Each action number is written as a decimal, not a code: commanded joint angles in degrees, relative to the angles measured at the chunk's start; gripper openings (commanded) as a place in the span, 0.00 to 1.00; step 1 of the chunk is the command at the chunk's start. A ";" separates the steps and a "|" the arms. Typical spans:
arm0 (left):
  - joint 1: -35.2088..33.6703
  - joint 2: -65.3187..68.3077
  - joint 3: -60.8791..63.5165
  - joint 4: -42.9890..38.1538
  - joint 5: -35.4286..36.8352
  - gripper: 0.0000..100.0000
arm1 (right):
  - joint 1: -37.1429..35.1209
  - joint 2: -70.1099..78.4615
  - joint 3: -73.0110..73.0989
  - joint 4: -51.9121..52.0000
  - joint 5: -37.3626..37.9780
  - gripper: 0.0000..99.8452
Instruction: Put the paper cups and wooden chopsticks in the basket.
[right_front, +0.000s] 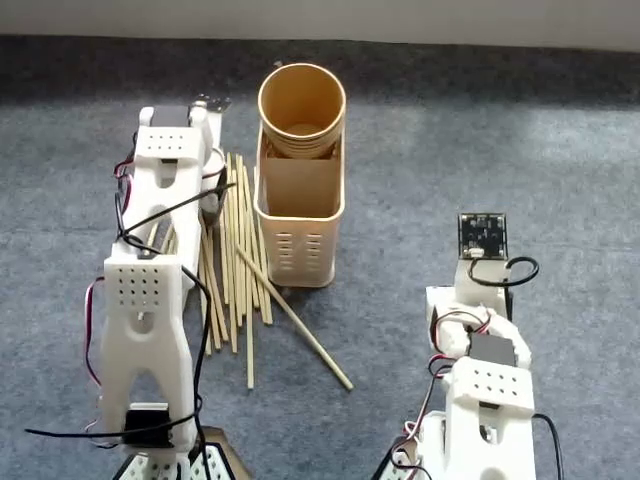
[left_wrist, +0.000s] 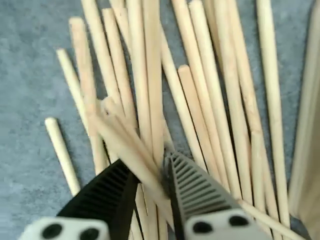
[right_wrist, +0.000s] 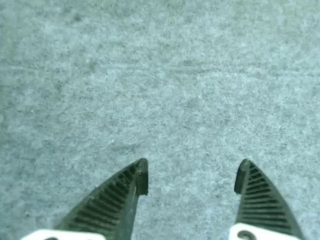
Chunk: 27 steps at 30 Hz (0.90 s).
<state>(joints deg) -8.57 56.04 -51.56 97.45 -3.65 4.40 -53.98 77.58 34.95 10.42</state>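
Note:
Several wooden chopsticks (right_front: 238, 255) lie in a loose pile on the carpet, just left of the basket (right_front: 300, 245). One more chopstick (right_front: 300, 325) lies slanted in front of the basket. Stacked paper cups (right_front: 302, 105) stand upright in the basket's far end. My left arm (right_front: 165, 160) hangs over the pile. Its gripper (left_wrist: 152, 167) is shut on one or two chopsticks (left_wrist: 125, 142) that cross slantwise above the others. Over bare carpet, my right gripper (right_wrist: 192, 177) is open and holds nothing. The right arm (right_front: 480, 300) sits folded to the right of the basket.
Grey carpet (right_front: 450, 150) covers the whole work area, with free room right of the basket and behind it. The near half of the basket holds nothing that I can see. Cables (right_front: 150, 215) trail along the left arm.

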 joint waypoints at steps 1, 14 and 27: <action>-0.13 -0.13 -5.93 0.18 0.18 0.01 | -0.48 -0.84 -0.31 -1.10 0.44 0.28; 4.44 -6.02 -27.82 3.43 0.18 0.00 | -0.48 -0.66 -0.22 -1.10 0.44 0.28; 8.04 -22.11 -21.41 2.99 0.35 0.00 | -0.48 -0.66 4.09 -7.16 0.44 0.28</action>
<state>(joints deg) -1.63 40.04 -72.40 100.97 -3.82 4.40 -53.98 81.98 29.05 10.42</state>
